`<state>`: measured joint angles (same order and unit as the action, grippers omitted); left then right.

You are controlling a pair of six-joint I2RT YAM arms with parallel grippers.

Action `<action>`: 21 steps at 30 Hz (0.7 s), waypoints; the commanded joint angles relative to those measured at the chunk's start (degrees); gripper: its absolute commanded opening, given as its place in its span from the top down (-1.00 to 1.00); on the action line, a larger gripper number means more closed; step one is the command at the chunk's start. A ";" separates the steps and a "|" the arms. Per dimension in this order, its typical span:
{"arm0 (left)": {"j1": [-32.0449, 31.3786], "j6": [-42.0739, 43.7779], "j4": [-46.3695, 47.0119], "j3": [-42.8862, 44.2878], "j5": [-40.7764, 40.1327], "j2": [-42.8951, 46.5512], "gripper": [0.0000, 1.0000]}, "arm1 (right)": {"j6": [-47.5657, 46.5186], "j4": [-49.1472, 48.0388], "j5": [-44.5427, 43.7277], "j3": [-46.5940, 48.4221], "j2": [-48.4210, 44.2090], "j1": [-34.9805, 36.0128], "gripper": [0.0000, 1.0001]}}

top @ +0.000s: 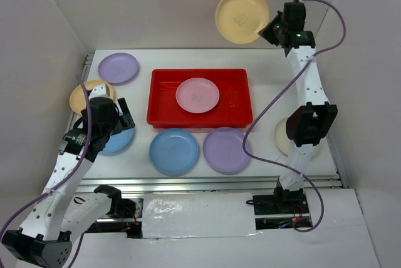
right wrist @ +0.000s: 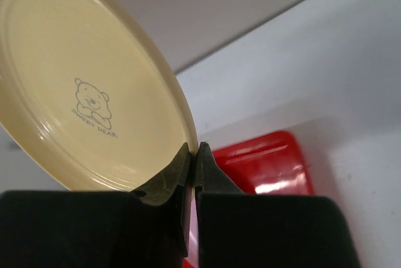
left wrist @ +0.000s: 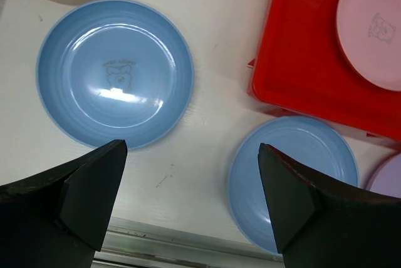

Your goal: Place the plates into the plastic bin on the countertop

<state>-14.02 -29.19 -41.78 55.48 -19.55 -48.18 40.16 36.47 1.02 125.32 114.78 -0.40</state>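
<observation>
The right hand (right wrist: 194, 155) pinches the rim of a glossy cream plate (right wrist: 81, 80), round, shallow and bear-printed, tilted high over the far right of the white counter (top: 263, 61). A smooth pink plate (top: 197, 95) lies flat in the shiny red rectangular bin (top: 164, 102). The left hand (left wrist: 191, 152), jaws spread wide, hovers between a light blue plate (left wrist: 114, 72) and a second blue plate (left wrist: 294, 168).

On my tabletop (top: 266, 61), one plate (top: 197, 94) lies in the bin (top: 164, 86); just before the bin, a second plate (top: 174, 151) sits left of a third plate (top: 226, 149).
</observation>
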 commanded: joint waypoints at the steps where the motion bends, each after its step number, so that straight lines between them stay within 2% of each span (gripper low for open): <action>1: 0.92 -3.67 -0.66 2.43 -7.94 -0.33 -0.99 | -9.65 11.25 11.89 0.03 5.89 7.31 1.00; 3: 3.72 -7.01 -2.60 2.79 -11.03 -0.60 -0.99 | -10.45 7.41 10.59 -9.41 3.10 11.20 1.00; 6: 7.59 -8.60 -3.13 2.52 -9.55 -0.77 -0.99 | -8.61 1.25 9.97 -17.62 1.24 15.87 1.00; 15: 9.63 -7.37 -3.40 2.52 -9.19 -2.62 -0.99 | -6.68 -1.75 10.59 -20.81 5.36 19.48 1.00; 21: 9.80 -9.04 -4.53 2.52 -11.03 -3.05 -0.98 | -6.06 -2.80 9.44 -21.52 7.03 18.95 0.89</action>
<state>-4.67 -36.60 -45.65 56.03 -28.29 -51.13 33.54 36.77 10.48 103.07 121.75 18.94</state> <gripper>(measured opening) 0.993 0.059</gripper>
